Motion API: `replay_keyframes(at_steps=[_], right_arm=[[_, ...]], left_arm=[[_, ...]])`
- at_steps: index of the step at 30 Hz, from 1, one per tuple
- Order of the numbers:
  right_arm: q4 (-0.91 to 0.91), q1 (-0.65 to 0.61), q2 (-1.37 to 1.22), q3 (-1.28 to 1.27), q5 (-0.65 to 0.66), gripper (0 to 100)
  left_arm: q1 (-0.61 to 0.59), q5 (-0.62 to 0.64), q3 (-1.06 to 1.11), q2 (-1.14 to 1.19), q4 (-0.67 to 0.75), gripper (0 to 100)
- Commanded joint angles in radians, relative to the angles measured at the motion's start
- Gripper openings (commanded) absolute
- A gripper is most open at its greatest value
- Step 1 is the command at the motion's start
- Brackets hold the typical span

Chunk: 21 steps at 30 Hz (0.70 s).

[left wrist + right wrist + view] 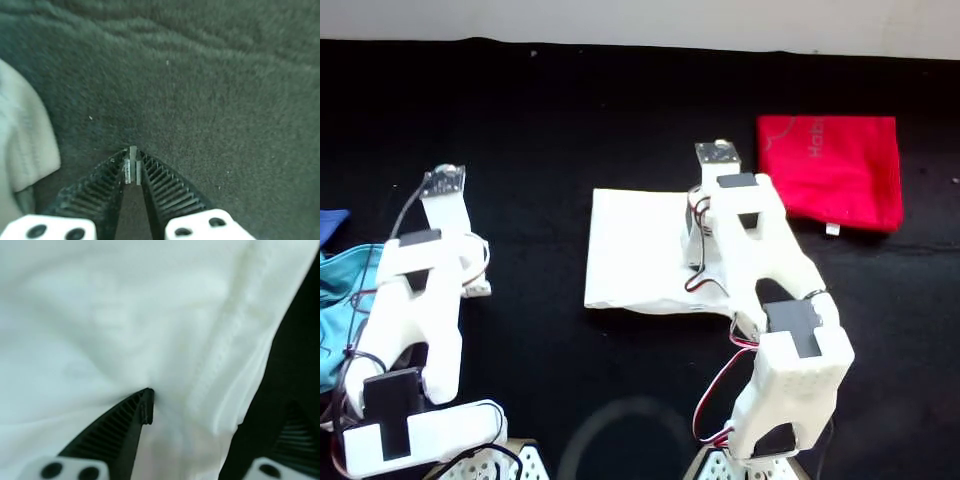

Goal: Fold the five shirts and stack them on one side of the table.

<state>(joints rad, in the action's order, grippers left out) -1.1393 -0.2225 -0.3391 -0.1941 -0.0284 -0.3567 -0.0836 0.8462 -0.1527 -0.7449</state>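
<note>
High view gives me the black-covered table, with the white shirt lying at its centre under the right arm. The folded red shirt sits far right, apart from it. A teal shirt bunches at the left edge. My right gripper is released, straddling the white shirt's hem. My left gripper is clenched on nothing, over bare cloth.

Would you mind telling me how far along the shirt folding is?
Done: the red shirt lies folded, far right. In hand: the right gripper, open, is on the partly folded white shirt. To do: the teal shirt and blue cloth lie bunched far left; nothing is stacked yet.
</note>
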Motion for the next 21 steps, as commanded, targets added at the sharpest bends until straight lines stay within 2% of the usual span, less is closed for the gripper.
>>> replay_keyframes(at_steps=[1, 4, 8, 10, 12, 19, 21], right_arm=[[0.019, 0.005, -0.068, 0.015, -0.008, 37.8], [0.021, 0.002, -0.102, 0.016, -0.006, 32.7], [0.022, 0.002, -0.108, 0.018, -0.006, 0.0], [0.019, 0.005, -0.108, 0.018, -0.006, 4.1], [0.022, 0.018, -0.108, 0.018, -0.006, 0.3], [-0.036, 0.124, -0.013, 0.133, 0.006, 0.5], [-0.099, 0.148, 0.024, 0.219, 0.066, 0.5]], left_arm=[[-0.004, -0.003, 0.036, -0.013, 0.064, 1], [-0.002, -0.003, 0.036, -0.01, 0.066, 1], [-0.002, -0.003, 0.035, -0.005, 0.077, 1], [-0.002, -0.002, 0.036, -0.004, 0.08, 1], [-0.002, -0.002, 0.036, -0.004, 0.08, 1], [-0.001, -0.002, 0.038, -0.002, 0.094, 1], [-0.001, -0.002, 0.038, -0.002, 0.094, 1]])
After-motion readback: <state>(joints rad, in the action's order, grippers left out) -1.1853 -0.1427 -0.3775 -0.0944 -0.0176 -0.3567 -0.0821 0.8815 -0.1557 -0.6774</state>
